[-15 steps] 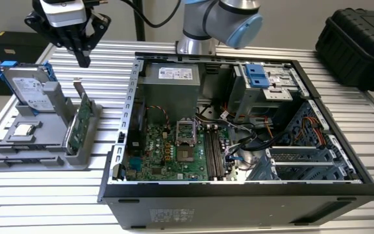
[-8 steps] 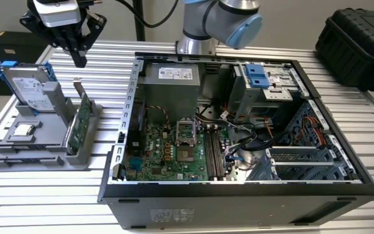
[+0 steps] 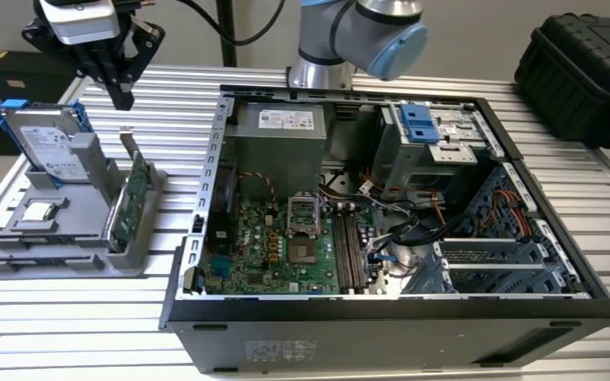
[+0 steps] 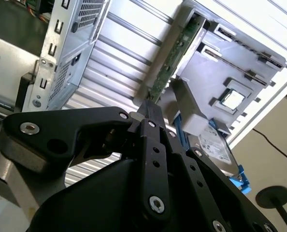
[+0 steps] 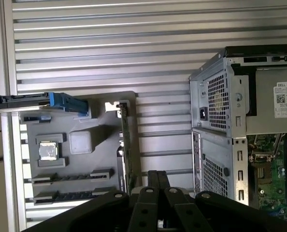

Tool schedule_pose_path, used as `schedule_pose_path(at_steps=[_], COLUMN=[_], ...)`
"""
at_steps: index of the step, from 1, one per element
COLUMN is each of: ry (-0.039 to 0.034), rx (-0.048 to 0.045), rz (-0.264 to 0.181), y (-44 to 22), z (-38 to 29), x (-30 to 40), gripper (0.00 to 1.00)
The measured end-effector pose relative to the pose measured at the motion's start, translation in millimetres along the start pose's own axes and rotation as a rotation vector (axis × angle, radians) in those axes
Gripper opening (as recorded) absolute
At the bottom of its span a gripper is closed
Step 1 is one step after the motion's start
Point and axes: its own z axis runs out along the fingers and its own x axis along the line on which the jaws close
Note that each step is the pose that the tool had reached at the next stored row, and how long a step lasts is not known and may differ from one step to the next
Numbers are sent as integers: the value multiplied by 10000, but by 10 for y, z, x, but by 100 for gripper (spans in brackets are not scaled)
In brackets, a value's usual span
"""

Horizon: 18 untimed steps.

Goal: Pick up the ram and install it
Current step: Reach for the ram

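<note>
As it hangs above the grey holder (image 3: 67,238), the closed claw (image 3: 124,99) points down.

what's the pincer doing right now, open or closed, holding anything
Pincer: closed, holding nothing, hovering over the grey stand.

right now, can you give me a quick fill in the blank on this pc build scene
1. The silver drive in the grey holder has ___ rails.
2. The card with the metal bracket, standing in the holder, is ___.
3. The gripper hangs above the holder, holding ___.
Missing words: blue; green; nothing.
</note>
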Motion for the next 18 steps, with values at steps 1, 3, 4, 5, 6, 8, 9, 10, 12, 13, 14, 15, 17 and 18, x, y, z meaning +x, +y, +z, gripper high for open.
schedule_pose_path(at_steps=[1,3,4,5,6,8,9,10,12,13,14,15,17,18], ry=[0,0,0,0,1,0,1,0,0,0,0,0,1,0], rx=[0,0,0,0,0,0,0,0,0,0,1,0,1,0], rz=[0,0,0,0,0,0,0,0,0,0,0,0,0,0], y=[-3,-10,-14,-17,-21,-27,-30,-34,-40,-43,-45,-48,-52,-54], z=[-1,-2,-1,-2,-3,-3,-4,-4,-5,-5,-6,-6,-7,-7], x=[10,35,46,58,71,98,110,122,146,158,169,179,205,218], gripper=[0,0,0,0,0,0,0,0,0,0,0,0,0,0])
